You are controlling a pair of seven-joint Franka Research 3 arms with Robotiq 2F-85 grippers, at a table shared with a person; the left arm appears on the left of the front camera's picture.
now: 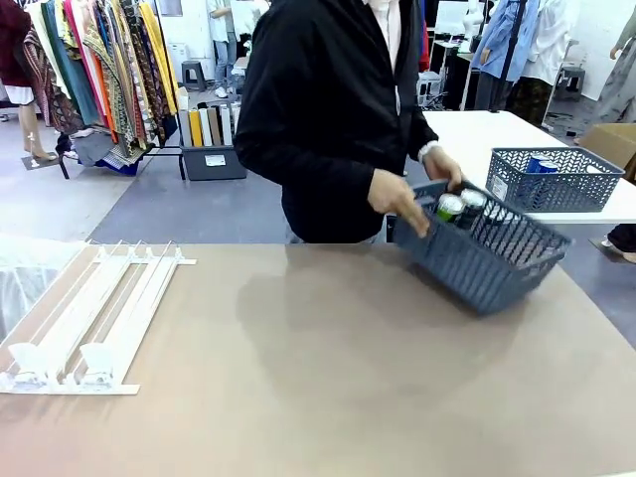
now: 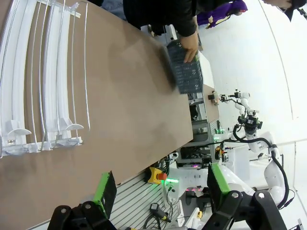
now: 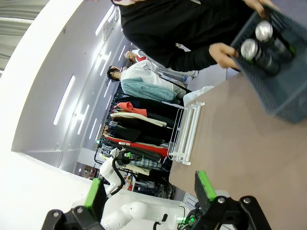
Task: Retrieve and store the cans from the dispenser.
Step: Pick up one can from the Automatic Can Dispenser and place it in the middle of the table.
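Observation:
The white dispenser (image 1: pixel 89 318) lies flat at the table's left, its rails bare; it also shows as a dispenser (image 2: pixel 43 81) in the left wrist view and a dispenser (image 3: pixel 187 134) in the right wrist view. Dark cans (image 1: pixel 450 207) with silver tops stand in a grey lattice basket (image 1: pixel 487 253) at the table's right. A person's hands (image 1: pixel 397 204) hold the basket tilted. The cans (image 3: pixel 259 52) and basket (image 3: pixel 283 91) are far ahead of my right gripper (image 3: pixel 148 189), which is open. My left gripper (image 2: pixel 160 184) is open too, off the table's near edge with nothing between its fingers.
The person in a black jacket stands at the far side, leaning over the basket (image 2: pixel 184 72). A second lattice basket (image 1: pixel 552 179) with blue cans sits on a white table behind. Bare brown tabletop (image 1: pixel 318 368) spans the middle.

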